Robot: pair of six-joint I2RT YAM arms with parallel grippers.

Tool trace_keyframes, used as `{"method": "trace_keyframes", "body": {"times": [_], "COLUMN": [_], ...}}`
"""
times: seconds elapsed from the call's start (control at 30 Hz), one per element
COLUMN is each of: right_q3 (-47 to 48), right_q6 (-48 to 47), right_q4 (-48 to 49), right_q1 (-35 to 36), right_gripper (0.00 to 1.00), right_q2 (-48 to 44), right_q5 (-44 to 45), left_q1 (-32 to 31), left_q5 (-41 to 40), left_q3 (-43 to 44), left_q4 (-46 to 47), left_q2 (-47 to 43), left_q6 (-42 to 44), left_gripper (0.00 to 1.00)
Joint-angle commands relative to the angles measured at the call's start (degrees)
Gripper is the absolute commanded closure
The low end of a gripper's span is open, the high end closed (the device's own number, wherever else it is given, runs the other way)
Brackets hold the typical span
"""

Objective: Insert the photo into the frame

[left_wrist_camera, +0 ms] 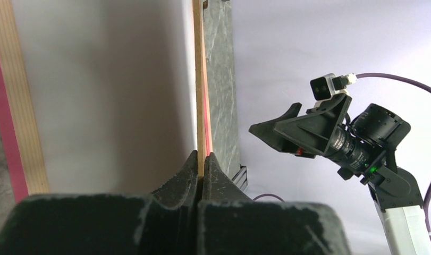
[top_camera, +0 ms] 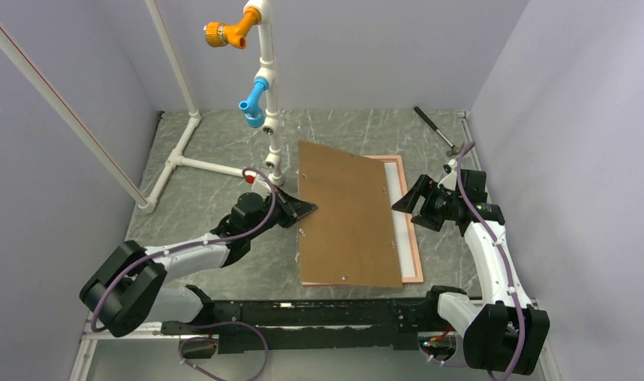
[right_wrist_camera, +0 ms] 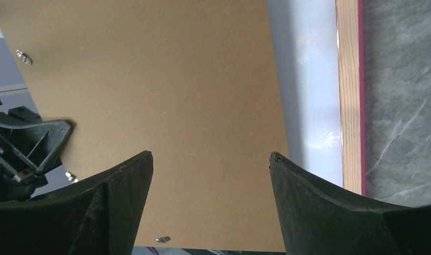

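The grey marbled bench (top_camera: 223, 143) carries everything, with a white pipe stand (top_camera: 268, 119) reaching from its left side to the back middle, close to the panel's left edge. The largest piece in play is the brown hardboard backing panel (top_camera: 346, 218), which is not lying flat. It is tilted, its left edge raised, so that it hangs over most of what lies beneath it. Under it the frame (top_camera: 414, 242) rests on the bench with its pale wood-toned back upward and only a thin pink-red line showing along its outer side, the way a frame has to lie to be loaded from behind. Inside that wooden border a plain white sheet shows beside the panel's right edge. This is probably the photo (right_wrist_camera: 309, 95) lying face down in the frame, though no printed side is visible to confirm it. The left gripper (left_wrist_camera: 201, 159) is pressed together on the panel's thin left edge, pinching it, and this is what keeps the board propped up at an angle. The right gripper (right_wrist_camera: 210, 154) has its fingers spread wide and grips nothing. It hovers just above the panel's right side, over the frame's right rail, well placed to steady or guide the board as it is lowered. Small metal turn clips (right_wrist_camera: 23, 57) stud the panel's edges and face up, ready to lock the backing in place once it is seated.
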Motion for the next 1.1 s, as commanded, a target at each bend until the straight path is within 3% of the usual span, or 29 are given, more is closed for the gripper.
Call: {"method": "trace_keyframes", "body": {"times": [0.0,1.07], "right_q3": [2.3,2.7], "right_q6": [-0.6,-2.0], "right_q4": [-1.0,-2.5], "right_q1": [-0.3,-0.4], "right_gripper": [0.18,0.18], "right_q2": [-1.2,-1.2], "right_q5": [-1.6,-0.3], "left_q1": [-0.2,0.2], "left_q5": [0.1,3.2], "left_q3": [3.1,10.5], "left_q4": [13.3,23.0], "left_q2": [2.6,20.3], "left_q6": [-2.1,-3.1], "left_gripper": [1.0,1.0]}}
